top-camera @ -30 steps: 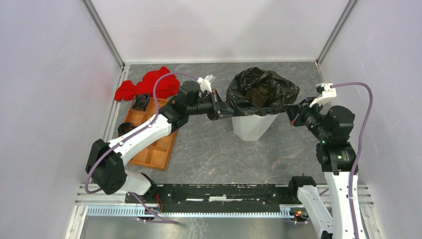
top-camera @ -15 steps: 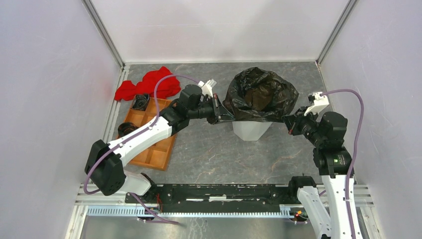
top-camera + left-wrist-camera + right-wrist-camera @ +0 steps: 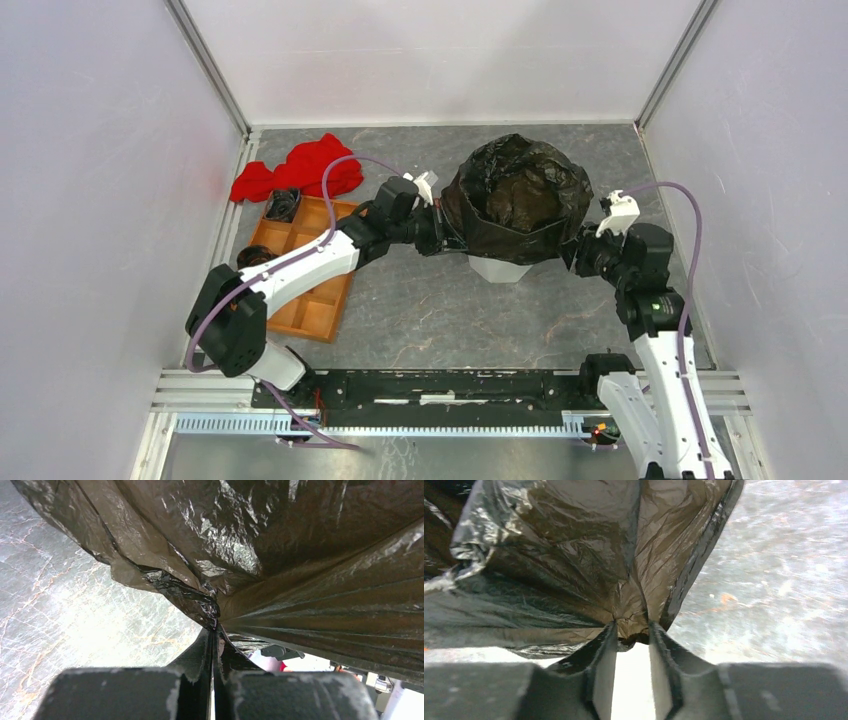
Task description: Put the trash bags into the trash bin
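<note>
trash bag (image 3: 515, 200) sits draped over the trash bin (image 3: 497, 268), only the bin's white base showing below it — left gripper (image 3: 214, 630) at the bin's left side clamped tight on the bag's edge, right gripper (image 3: 631, 630) at the bin's right side, jaws parted, film bunched at its tips

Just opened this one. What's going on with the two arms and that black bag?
The two arms are fitting the bag over the bin. The bag is draped over the bin's top, and only the bin's white base shows below it. The left tool is shut on a pinched fold at the bag's left edge. The right tool is at the right edge with its jaws parted and a bit of film between the tips. Whether it grips the bag is unclear.
</note>
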